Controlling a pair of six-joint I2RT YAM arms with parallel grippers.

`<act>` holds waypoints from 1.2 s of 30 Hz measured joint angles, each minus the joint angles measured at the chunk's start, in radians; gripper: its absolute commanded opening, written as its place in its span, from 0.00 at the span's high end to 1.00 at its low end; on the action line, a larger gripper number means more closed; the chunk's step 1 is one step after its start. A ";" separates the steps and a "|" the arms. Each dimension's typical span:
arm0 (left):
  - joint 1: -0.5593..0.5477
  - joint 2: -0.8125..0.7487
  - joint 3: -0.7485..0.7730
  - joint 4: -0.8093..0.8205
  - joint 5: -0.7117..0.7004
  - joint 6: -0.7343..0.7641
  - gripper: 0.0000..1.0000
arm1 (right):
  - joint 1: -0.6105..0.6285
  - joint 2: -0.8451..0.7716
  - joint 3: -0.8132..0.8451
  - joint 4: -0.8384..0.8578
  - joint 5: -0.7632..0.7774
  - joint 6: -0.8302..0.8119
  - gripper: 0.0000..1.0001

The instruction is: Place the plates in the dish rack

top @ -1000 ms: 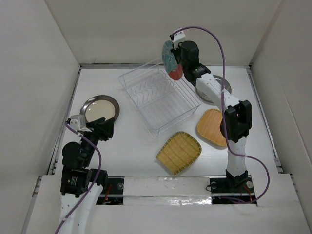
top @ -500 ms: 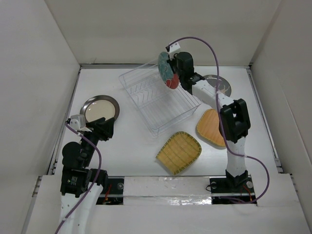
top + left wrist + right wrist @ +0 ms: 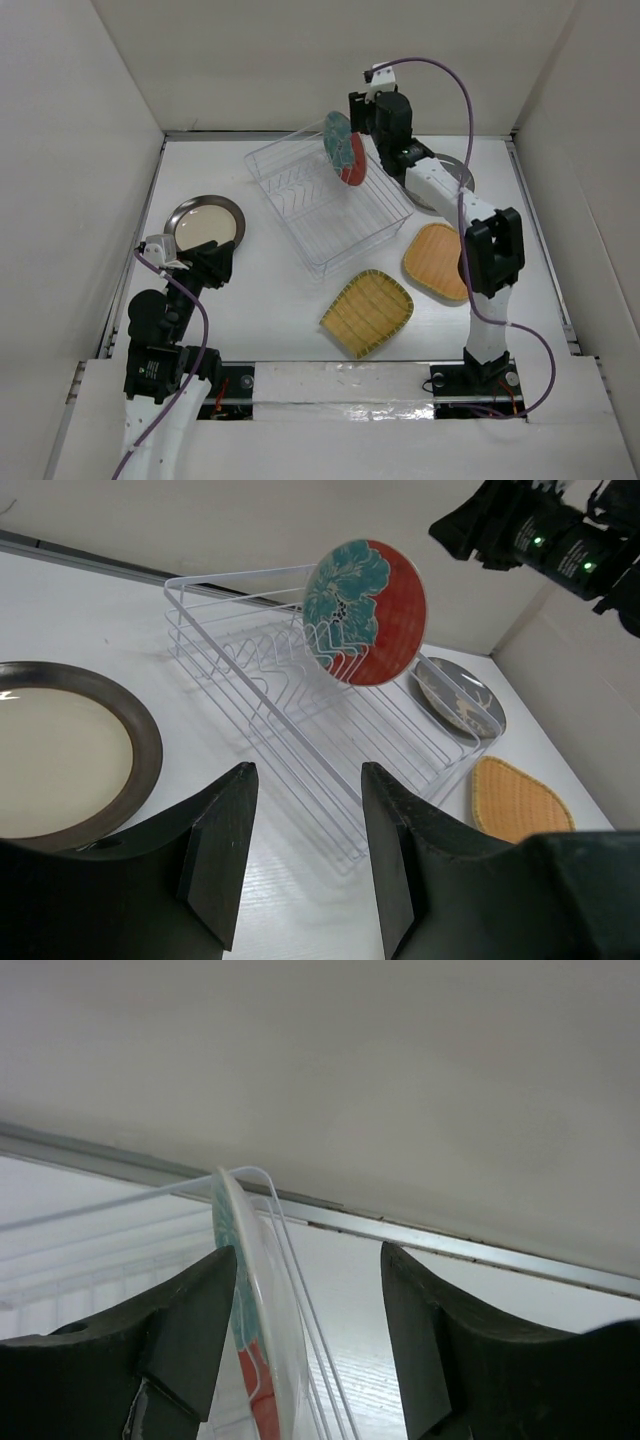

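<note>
One plate racked, four lying flat on the tabletop.

The red plate stands on edge among the prongs at the end of the dish rack nearest the far edge, tilted so the wires carry it. The right claw hovers at its rim, released, gripping nothing. The left claw, also spread and empty, sits by the cream plate at the left edge, probably its pick. The orange plate and yellow plate lie near-right, and the grey plate lies far-right.

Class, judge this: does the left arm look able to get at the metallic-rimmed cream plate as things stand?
Probably yes: the metallic-rimmed cream plate lies flat just ahead of the open left tool, with nothing lying between them.
</note>
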 measured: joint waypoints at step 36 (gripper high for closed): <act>-0.023 -0.047 0.000 -0.005 -0.006 0.003 0.59 | -0.767 -0.046 -0.876 0.431 -0.557 1.106 0.37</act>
